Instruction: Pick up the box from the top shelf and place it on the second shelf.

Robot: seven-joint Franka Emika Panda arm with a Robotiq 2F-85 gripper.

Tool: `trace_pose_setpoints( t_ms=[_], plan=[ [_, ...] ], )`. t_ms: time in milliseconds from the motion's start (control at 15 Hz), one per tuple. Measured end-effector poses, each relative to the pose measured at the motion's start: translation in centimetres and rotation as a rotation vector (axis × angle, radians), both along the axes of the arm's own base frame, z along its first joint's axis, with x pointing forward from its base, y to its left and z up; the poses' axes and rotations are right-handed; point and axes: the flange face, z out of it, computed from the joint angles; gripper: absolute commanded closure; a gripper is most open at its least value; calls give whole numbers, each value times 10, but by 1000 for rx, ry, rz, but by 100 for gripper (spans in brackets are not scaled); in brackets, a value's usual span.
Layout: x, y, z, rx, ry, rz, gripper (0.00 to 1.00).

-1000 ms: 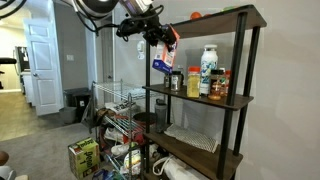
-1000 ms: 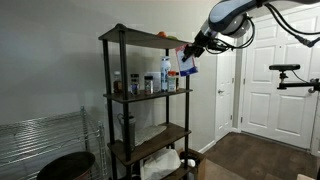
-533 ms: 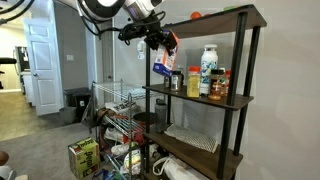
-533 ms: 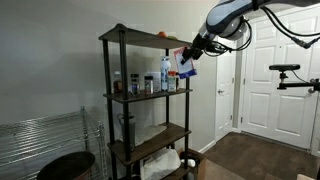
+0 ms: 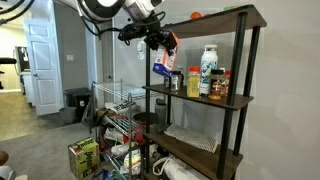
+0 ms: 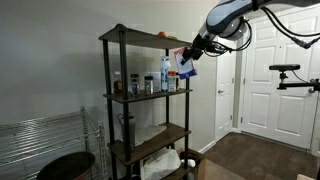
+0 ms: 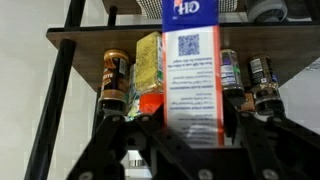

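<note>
The gripper [image 5: 160, 41] is clamped on the box [image 5: 164, 63], mid-carry. The second shelf [image 5: 197, 98] lies just below and beyond it; the next move probably means lowering inward, clear of the bottles [image 5: 208, 70]

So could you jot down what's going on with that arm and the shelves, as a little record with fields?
gripper: shut on the box, in the air at the side of the shelf unit
box: blue and white carton, tilted, level between the two upper boards, resting on neither
top shelf: one small orange thing and a greenish one
second shelf: a white bottle and several jars
stage: box off the top shelf, not yet set down
</note>
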Motion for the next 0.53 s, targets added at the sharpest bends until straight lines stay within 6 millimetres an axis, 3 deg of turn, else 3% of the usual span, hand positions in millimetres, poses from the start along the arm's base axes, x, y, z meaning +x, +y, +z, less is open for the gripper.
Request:
trace_pose_setpoints(
  t_ms=[533],
  plan=[
    [-4, 4, -43, 43, 41, -30, 77]
  ],
)
